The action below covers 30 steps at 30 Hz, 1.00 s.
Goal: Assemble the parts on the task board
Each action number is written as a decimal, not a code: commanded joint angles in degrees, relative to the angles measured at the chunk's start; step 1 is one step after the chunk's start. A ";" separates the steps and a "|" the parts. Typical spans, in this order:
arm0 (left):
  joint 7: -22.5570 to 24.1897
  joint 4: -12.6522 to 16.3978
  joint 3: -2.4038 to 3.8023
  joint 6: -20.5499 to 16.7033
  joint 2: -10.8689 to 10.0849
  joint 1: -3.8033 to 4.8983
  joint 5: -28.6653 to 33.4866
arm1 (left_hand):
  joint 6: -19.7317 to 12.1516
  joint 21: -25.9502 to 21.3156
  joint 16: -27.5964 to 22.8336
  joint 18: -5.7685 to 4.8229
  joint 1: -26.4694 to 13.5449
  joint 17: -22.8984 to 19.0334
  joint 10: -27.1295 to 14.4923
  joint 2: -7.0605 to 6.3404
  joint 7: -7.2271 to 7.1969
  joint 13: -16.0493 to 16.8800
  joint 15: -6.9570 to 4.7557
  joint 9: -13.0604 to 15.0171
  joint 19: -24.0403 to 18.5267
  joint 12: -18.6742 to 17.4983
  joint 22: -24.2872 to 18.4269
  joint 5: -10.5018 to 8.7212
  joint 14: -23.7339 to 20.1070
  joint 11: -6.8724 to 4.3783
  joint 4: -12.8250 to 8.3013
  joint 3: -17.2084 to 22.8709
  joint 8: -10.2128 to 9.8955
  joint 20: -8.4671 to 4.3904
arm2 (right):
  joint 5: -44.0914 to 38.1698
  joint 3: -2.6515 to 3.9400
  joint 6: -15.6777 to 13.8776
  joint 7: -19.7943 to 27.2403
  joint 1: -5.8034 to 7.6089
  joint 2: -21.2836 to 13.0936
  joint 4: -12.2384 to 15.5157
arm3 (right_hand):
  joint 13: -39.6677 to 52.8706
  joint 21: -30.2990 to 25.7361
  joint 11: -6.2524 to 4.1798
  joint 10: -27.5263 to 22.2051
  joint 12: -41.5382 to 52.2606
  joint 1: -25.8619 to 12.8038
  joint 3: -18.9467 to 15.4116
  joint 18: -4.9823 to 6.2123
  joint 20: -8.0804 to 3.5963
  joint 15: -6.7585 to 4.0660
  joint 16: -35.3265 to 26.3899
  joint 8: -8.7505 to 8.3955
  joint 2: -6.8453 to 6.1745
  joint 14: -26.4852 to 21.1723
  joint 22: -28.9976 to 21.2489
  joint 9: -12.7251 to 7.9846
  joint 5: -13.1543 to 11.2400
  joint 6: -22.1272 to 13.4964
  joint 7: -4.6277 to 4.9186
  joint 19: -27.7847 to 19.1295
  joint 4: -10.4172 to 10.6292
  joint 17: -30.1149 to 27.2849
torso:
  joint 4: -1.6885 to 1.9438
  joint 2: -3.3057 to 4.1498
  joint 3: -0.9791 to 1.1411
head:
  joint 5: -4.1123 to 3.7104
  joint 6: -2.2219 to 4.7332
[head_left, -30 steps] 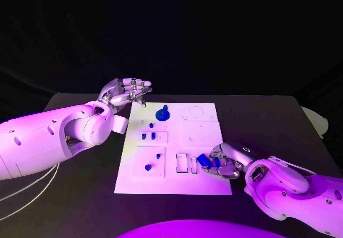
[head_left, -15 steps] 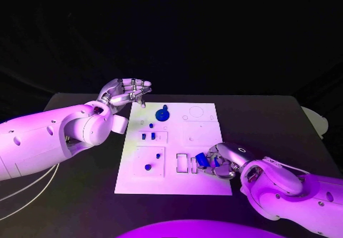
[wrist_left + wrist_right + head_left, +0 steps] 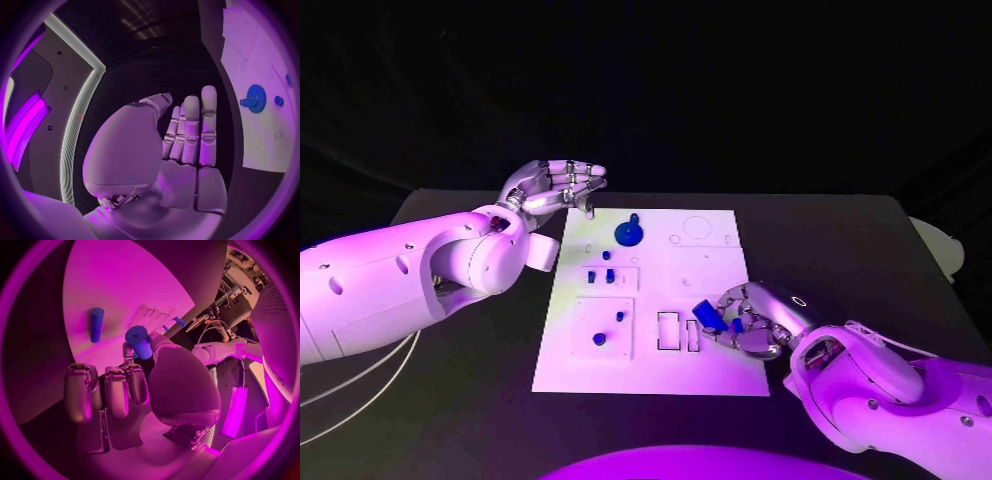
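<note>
The white task board [image 3: 711, 375] lies mid-table. My right hand [image 3: 756, 322] hovers over its near right part, beside two rectangular slots [image 3: 678, 331], and pinches a short blue peg [image 3: 710, 315] between thumb and fingers; the right wrist view shows this peg [image 3: 139, 341] at the fingertips of that hand [image 3: 150, 385]. A second blue peg [image 3: 95, 324] stands upright on the board. A blue gear [image 3: 630, 233] [image 3: 255, 97] stands at the board's far end. Several small blue parts [image 3: 599, 274] sit in the left half. My left hand [image 3: 560, 185] [image 3: 187, 145] hangs open beyond the far left corner, holding nothing.
A pale round object [image 3: 943, 245] sits at the table's right edge. Thin cables [image 3: 358, 385] trail off the near left side under my left arm. Bare black table [image 3: 848, 250] runs along the board's right side.
My right hand has lifted the blue peg slightly toward the far side, still to the right of the slots. The left hand has not moved.
</note>
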 commanded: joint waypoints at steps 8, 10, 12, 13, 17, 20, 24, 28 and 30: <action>0.36 0.11 0.04 0.86 0.26 0.02 0.22 | -0.47 -0.33 0.19 0.89 -0.28 -0.11 -0.39 0.24 0.13 -0.04 0.17 -0.06 -0.25 0.25 -0.06 0.12 -0.45 0.11 -0.06 0.25 0.28 0.10 | 6.85 0.24 -2.84 2.55 0.69 1.08 1.08 | 8.71 0.25 -0.52 1.40 0.34 3.23 1.16 -0.67 -0.45 -0.53 0.19 1.01 1.91 6.15 12.87 0.54 0.97 2.34 -1.96 3.79 0.04 15.07 | 0.00 0.07 -0.14 | -0.09 0.03; 0.36 0.11 0.04 0.88 0.30 0.02 0.22 | -0.47 -0.33 0.19 0.89 -0.28 -0.11 -0.39 0.24 0.13 -0.04 0.17 -0.06 -0.25 0.25 -0.06 0.12 -0.45 0.11 -0.06 0.25 0.28 0.10 | 7.99 0.25 -1.21 2.82 0.71 1.81 0.83 | 8.67 0.02 -0.46 1.39 0.28 2.62 1.10 -0.62 -0.48 -0.51 0.19 0.99 1.72 6.15 12.80 0.52 0.80 2.42 -1.85 3.71 0.35 15.07 | 0.06 0.08 -0.15 | -0.02 -0.04; 0.36 0.14 0.04 0.93 0.33 0.01 0.22 | -0.47 -0.33 0.19 0.89 -0.28 -0.11 -0.39 0.24 0.13 -0.04 0.17 -0.06 -0.25 0.25 -0.06 0.12 -0.45 0.11 -0.06 0.25 0.28 0.10 | 8.87 0.25 0.32 2.98 0.71 2.62 0.54 | 8.55 -0.16 -0.41 1.33 0.11 1.73 1.07 -0.59 -0.48 -0.48 0.19 0.95 1.54 6.15 12.75 0.49 0.60 2.50 -1.79 3.65 0.47 15.07 | 0.11 0.08 -0.17 | -0.04 -0.07; 0.35 0.15 0.04 0.93 0.35 0.01 0.22 | -0.47 -0.33 0.19 0.89 -0.28 -0.11 -0.39 0.24 0.13 -0.04 0.17 -0.06 -0.25 0.25 -0.06 0.12 -0.45 0.11 -0.06 0.25 0.28 0.10 | 9.29 0.25 1.15 3.02 0.70 3.07 0.39 | 8.42 -0.25 -0.37 1.25 -0.06 1.00 1.03 -0.58 -0.47 -0.45 0.19 0.91 1.51 6.15 12.73 0.46 0.52 2.55 -1.75 3.62 0.50 15.07 | 0.15 0.08 -0.16 | -0.04 -0.07; 0.35 0.18 0.04 0.97 0.39 0.01 0.22 | -0.47 -0.33 0.19 0.89 -0.28 -0.11 -0.39 0.24 0.13 -0.04 0.17 -0.06 -0.25 0.25 -0.06 0.12 -0.45 0.11 -0.06 0.25 0.28 0.10 | 10.29 0.25 3.67 2.86 0.64 4.50 -0.22 | 8.38 -0.41 -0.32 1.25 -0.16 -0.85 0.87 -0.55 -0.43 -0.40 0.16 0.86 1.46 6.13 12.70 0.42 0.38 2.70 -1.70 3.57 0.51 14.98 | 0.11 0.10 -0.15 | 0.09 -0.12; 0.35 0.22 0.04 0.99 0.38 0.01 0.22 | -0.47 -0.33 0.19 0.89 -0.28 -0.11 -0.39 0.24 0.13 -0.04 0.17 -0.06 -0.25 0.25 -0.06 0.12 -0.45 0.11 -0.06 0.25 0.28 0.10 | 10.75 0.24 5.54 2.46 0.49 5.59 -0.83 | 8.75 -0.50 -0.52 1.57 0.18 -3.80 0.62 -0.53 -0.49 -0.53 0.14 1.32 1.70 6.11 12.72 0.62 0.80 3.55 -1.99 3.55 0.52 14.90 | 0.09 0.11 -0.20 | 0.14 -0.09; 0.34 0.25 0.04 0.97 0.33 0.01 0.23 | -0.47 -0.33 0.19 0.89 -0.28 -0.11 -0.39 0.24 0.13 -0.04 0.17 -0.06 -0.25 0.25 -0.06 0.12 -0.45 0.11 -0.06 0.25 0.28 0.10 | 10.87 0.23 7.27 1.80 0.39 6.24 -1.42 | 8.97 -0.57 -0.74 1.74 0.36 -5.23 0.46 -0.52 -0.64 -0.71 0.13 1.77 1.71 6.10 12.74 0.85 2.45 4.05 -2.24 3.54 0.50 14.83 | 0.08 0.10 -0.11 | 0.25 -0.18; 0.35 0.27 0.04 0.94 0.28 0.02 0.41 | -0.51 -0.36 0.22 0.89 -0.38 -0.16 -0.53 0.26 0.14 -0.06 0.19 -0.07 -0.26 0.30 -0.08 0.13 -0.50 0.13 -0.02 0.25 0.32 0.11 | 10.69 0.23 8.19 1.25 0.34 6.72 -1.95 | 9.19 -0.55 -0.85 1.91 0.58 -6.13 0.33 -0.52 -0.72 -0.81 0.13 2.05 1.90 6.10 12.76 0.98 2.89 4.34 -2.37 3.56 0.54 14.86 | 0.00 0.10 -0.11 | 0.36 -0.21; 0.36 0.28 0.04 0.95 0.26 0.02 0.49 | -0.53 -0.38 0.24 0.88 -0.49 -0.18 -0.59 0.27 0.16 -0.07 0.21 -0.07 -0.26 0.33 -0.10 0.10 -0.52 0.15 0.04 0.22 0.34 0.13 | 10.46 0.23 8.48 1.06 0.33 6.98 -2.23 | 9.41 -0.58 -0.90 2.05 0.81 -6.68 0.29 -0.52 -0.77 -0.86 0.12 2.19 2.10 6.09 12.77 1.05 3.14 4.47 -2.43 3.56 0.56 14.81 | 0.00 0.09 -0.10 | 0.38 -0.23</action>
